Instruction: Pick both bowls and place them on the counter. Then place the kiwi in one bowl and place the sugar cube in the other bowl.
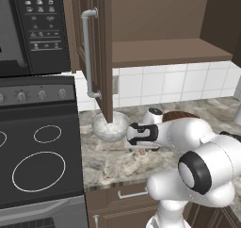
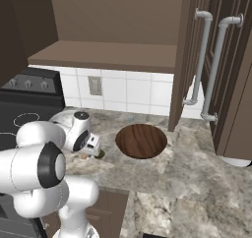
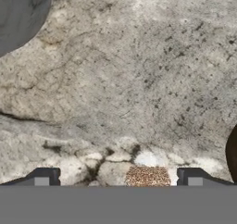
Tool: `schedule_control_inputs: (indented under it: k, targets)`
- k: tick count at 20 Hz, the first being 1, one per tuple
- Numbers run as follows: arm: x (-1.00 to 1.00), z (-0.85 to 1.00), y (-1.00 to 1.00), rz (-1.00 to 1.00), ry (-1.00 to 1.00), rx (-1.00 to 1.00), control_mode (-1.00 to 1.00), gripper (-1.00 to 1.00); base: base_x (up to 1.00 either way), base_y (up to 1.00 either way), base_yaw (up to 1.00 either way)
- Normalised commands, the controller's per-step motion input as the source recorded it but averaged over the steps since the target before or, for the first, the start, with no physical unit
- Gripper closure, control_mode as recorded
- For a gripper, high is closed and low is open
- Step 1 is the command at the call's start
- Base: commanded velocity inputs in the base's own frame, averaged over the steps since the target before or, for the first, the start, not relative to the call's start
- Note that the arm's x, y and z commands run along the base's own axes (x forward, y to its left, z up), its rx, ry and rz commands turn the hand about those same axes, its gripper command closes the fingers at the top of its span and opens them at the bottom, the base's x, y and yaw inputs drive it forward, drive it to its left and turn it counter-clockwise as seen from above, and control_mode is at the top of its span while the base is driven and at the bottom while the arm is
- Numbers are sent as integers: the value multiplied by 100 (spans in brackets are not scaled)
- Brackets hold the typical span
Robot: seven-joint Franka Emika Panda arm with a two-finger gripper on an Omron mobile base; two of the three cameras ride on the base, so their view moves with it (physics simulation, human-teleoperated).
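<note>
My gripper [image 3: 118, 179] is open and low over the counter [image 3: 139, 79]. The sugar cube [image 3: 148, 176], a speckled tan lump, lies between the fingertips, nearer the right one. The kiwi [image 2: 100, 154] lies just beside the hand, and its dark edge [image 3: 233, 156] shows at the right border of the hand view. On the counter the grey-white marbled bowl [image 1: 109, 126] stands beyond the hand, towards the stove. Its rim [image 3: 18, 15] fills the hand view's top left corner. To the right rests the wide dark wooden bowl [image 2: 141, 140], empty.
An open cabinet door [image 1: 96, 52] with a long handle hangs above the marbled bowl. The black stovetop [image 1: 37, 161] borders the counter on the left. Two cabinet doors [image 2: 216, 70] stand at the right, the left one open. The tiled wall [image 2: 123, 92] backs the counter.
</note>
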Motion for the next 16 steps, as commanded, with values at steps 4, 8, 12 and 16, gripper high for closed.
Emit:
schedule_control_inputs:
  k: [4, 8, 12, 16]
  targets:
    - [11, -12, -6, 0, 0, 0, -100, -100, 0, 0, 0]
    - [2, -12, -12, 0, 0, 0, -100, -100, 0, 0, 0]
    - [-13, -14, -3, 0, 0, 0, -100, -100, 0, 0, 0]
    - [-17, -13, 0, 0, 0, 0, -100, -100, 0, 0, 0]
